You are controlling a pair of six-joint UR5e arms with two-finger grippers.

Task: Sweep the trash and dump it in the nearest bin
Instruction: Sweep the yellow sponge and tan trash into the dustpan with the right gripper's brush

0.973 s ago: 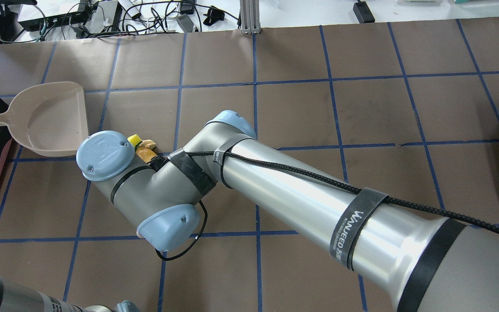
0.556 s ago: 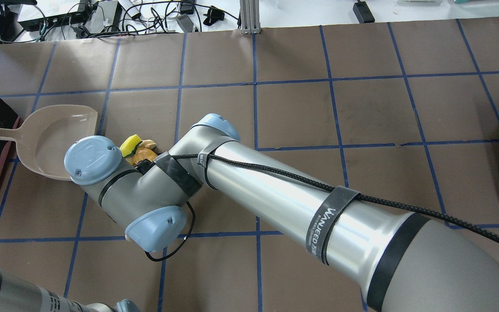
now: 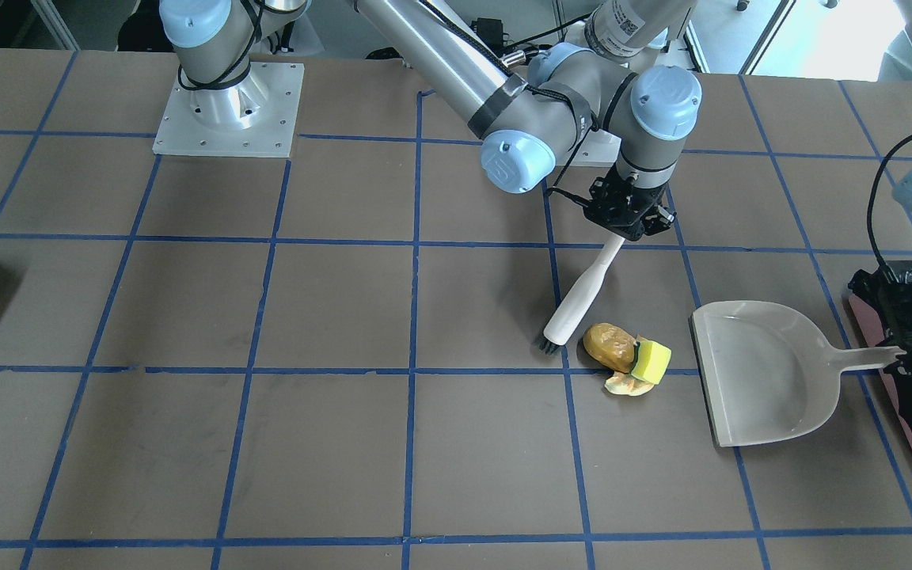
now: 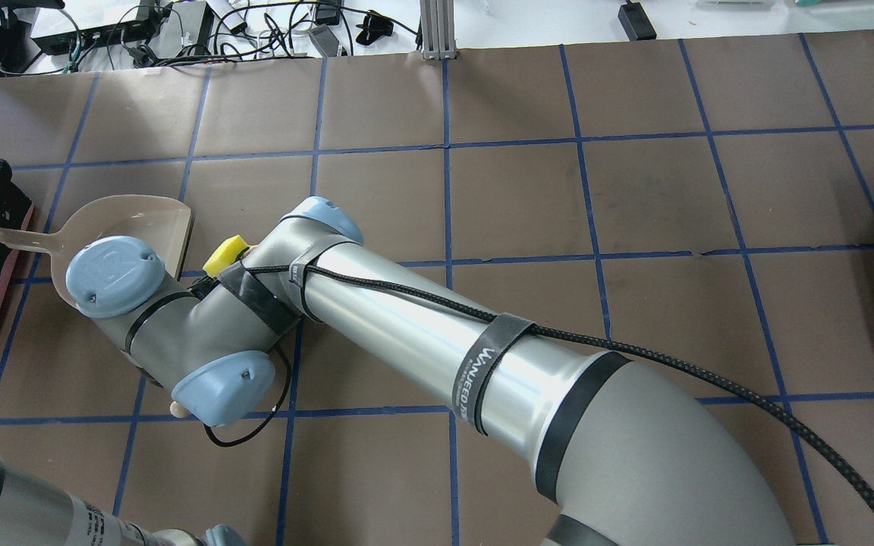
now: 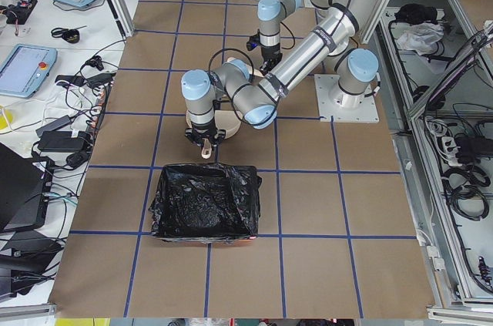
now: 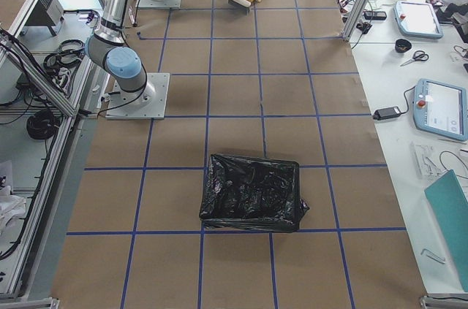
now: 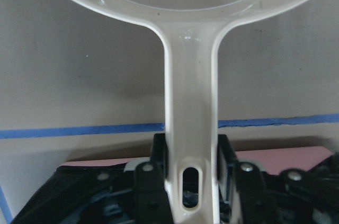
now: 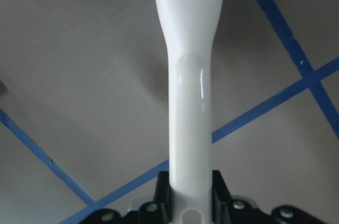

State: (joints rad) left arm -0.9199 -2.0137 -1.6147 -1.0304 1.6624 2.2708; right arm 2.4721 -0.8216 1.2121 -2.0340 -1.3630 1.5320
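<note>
Below my right claw (image 3: 628, 212), clamped tight on the brush (image 3: 583, 297) handle, the bristles reach the table just beside the trash (image 3: 628, 359). I judge nothing is swept in yet: the pile lies between the bristles and the pan (image 3: 765, 380) lip, just short of it. My left claw (image 7: 192, 156) is closed on the pan handle, with the bin (image 5: 204, 203) close behind it. Left to do: push in, lift, tip. Bare table lies open around the brush, but the bin wall crowds my left claw.
</note>
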